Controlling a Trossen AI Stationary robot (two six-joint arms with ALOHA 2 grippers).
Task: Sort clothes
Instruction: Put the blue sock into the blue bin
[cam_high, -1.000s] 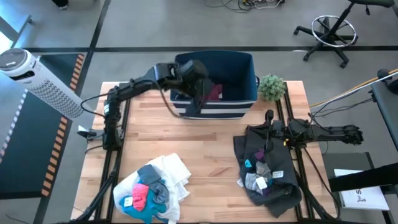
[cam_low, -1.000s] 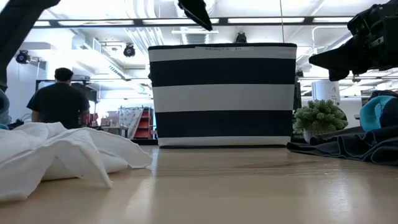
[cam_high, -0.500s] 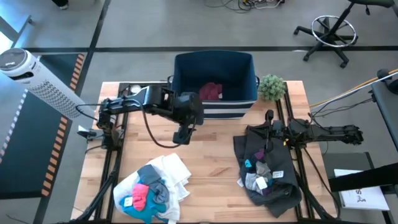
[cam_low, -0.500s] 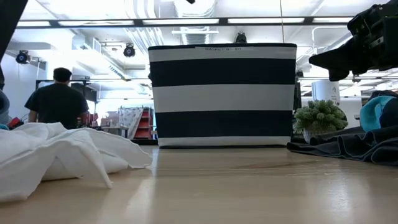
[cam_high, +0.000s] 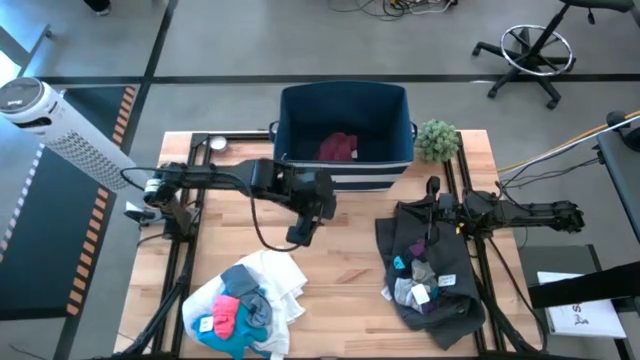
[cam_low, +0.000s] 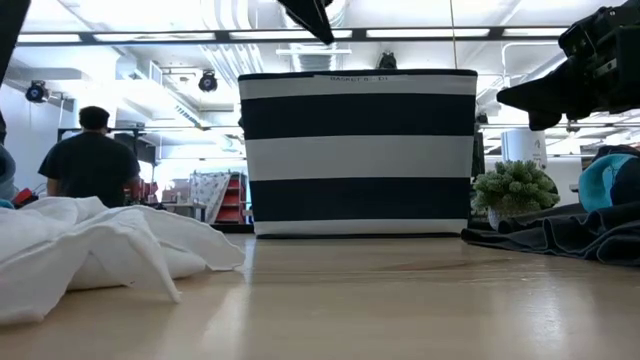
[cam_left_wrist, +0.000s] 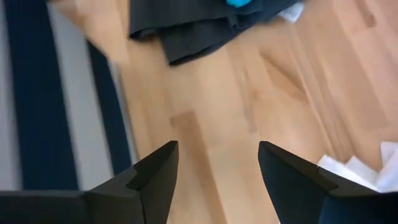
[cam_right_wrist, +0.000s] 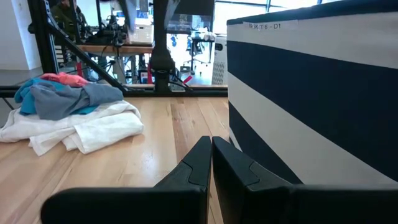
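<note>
While empty, left fingers overhang bare wood.

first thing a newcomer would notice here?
Probably the navy striped bin at the table's far edge, with one maroon piece inside. Next, two clothes heaps at the near edge: a white pile on the left, a dark grey pile on the right. The left gripper hangs open over bare wood between them; the right gripper rests shut by the grey pile.

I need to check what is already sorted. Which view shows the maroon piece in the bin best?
The high view: it looks into the bin at the maroon piece. Low and right wrist views show only the bin's striped wall.
</note>
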